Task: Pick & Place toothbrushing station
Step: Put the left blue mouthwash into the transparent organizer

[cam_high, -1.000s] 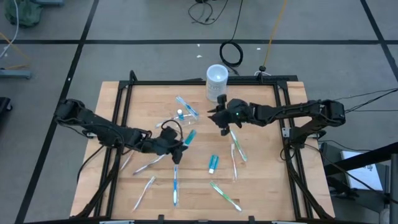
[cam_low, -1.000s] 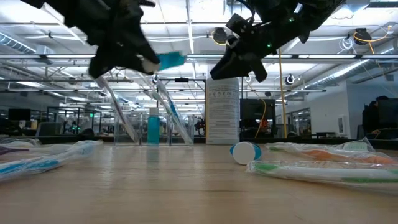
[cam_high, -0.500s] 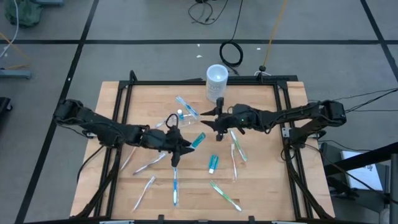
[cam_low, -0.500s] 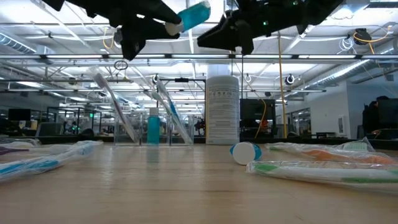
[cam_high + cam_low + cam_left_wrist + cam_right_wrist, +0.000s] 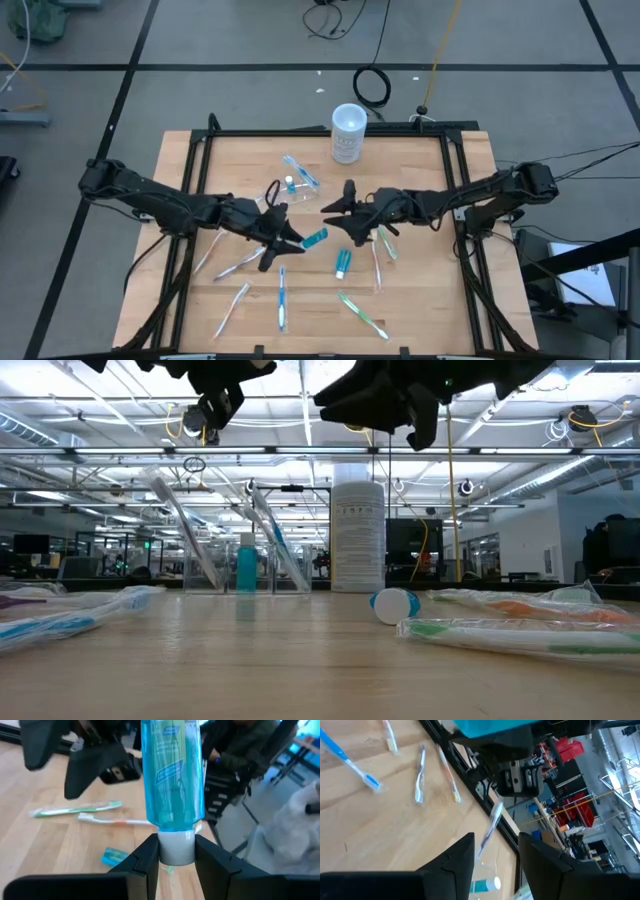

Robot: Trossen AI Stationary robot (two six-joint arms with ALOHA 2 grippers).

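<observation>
from above, my left gripper (image 5: 290, 240) has lifted the blue tube (image 5: 315, 238) higher at mid-table, and my right gripper (image 5: 335, 208) has swung in to meet it; the clear tray (image 5: 285, 190) sits just beyond them, untouched; low view shows both arms overhead; left wrist: jaws clenched on the tube's white cap (image 5: 176, 849); right wrist: jaws parted, empty; looks like a handover, i reckon.

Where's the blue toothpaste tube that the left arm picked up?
In the high view, the blue tube is mid-table, held above the wood by its white cap in the left gripper, with the open right gripper just beyond.
</observation>
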